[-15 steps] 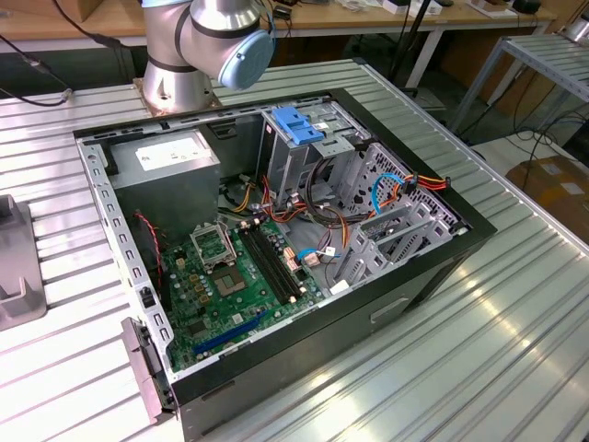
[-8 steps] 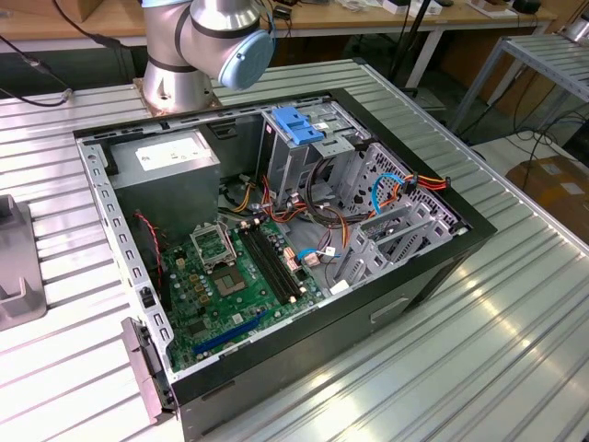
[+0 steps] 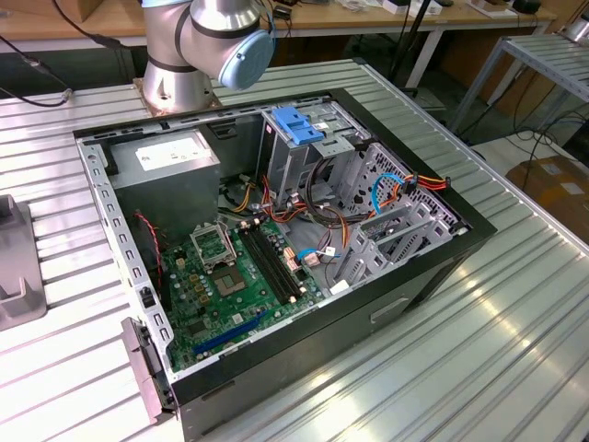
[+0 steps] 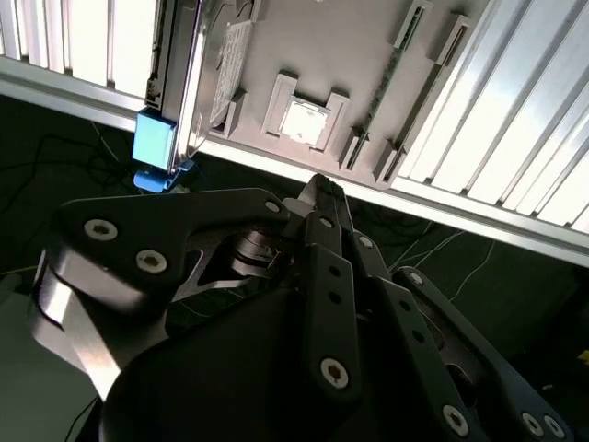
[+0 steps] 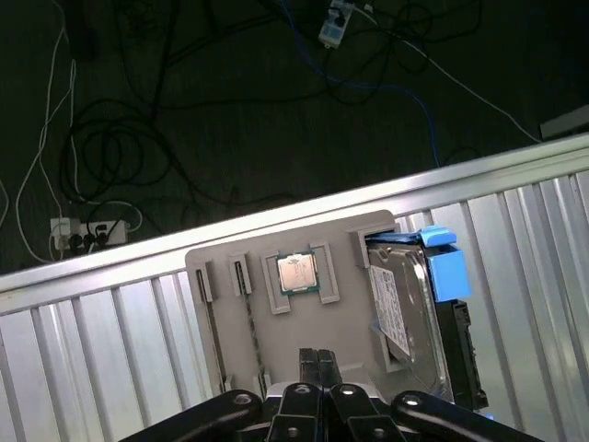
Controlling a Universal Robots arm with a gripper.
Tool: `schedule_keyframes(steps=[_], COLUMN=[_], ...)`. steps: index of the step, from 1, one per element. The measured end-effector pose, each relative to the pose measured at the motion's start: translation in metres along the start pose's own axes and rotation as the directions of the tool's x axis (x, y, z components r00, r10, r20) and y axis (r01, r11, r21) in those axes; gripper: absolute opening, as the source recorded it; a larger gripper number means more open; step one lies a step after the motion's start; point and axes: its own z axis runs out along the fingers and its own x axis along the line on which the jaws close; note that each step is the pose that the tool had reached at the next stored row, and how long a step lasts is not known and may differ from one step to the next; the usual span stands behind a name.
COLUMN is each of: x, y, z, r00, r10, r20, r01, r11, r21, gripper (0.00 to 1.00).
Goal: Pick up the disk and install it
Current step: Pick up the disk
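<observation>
My tool (image 5: 317, 361) is hovering pressed together, empty, over the tray (image 5: 345, 327). The disk (image 5: 416, 308) is lying at the tray's edge, not yet picked up or installed.

we see an open computer case (image 3: 414, 285) lying on a ribbed metal table (image 3: 479, 368). its green motherboard (image 3: 230, 285) is bare, a grey power-supply box (image 3: 170, 161) sits in one corner, and a blue plastic tab (image 3: 299, 122) tops the drive cage (image 3: 308, 166). in the first wrist view a grey holder tray (image 5: 345, 331) carries a processor chip (image 5: 297, 273) and two thin memory sticks (image 5: 210, 318) on edge. cables (image 5: 138, 138) and a power strip (image 5: 87, 235) lie on the dark floor (image 5: 230, 101).
</observation>
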Motion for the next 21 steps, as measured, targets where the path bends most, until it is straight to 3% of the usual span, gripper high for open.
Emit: schedule_keyframes(steps=[4, 6, 8, 9, 10, 21], x=[0.0000, 0.0000, 0.0000, 0.0000, 0.0000, -0.0011], y=[0.0000, 0.0000, 0.0000, 0.0000, 0.0000, -0.0002], z=[0.0000, 0.0000, 0.0000, 0.0000, 0.0000, 0.0017], r00=[1.0000, 1.0000, 1.0000, 1.0000, 1.0000, 1.0000], r10=[0.001, 0.002, 0.002, 0.003, 0.003, 0.005], r20=[0.0001, 0.0001, 0.0001, 0.0002, 0.0002, 0.0011], r01=[-0.001, -0.002, -0.002, -0.003, -0.003, -0.005], r11=[1.0000, 1.0000, 1.0000, 1.0000, 1.0000, 1.0000], r21=[0.0001, 0.0001, 0.0001, 0.0001, 0.0001, -0.0002], gripper=[0.11, 0.24, 0.29, 0.36, 0.48, 0.48])
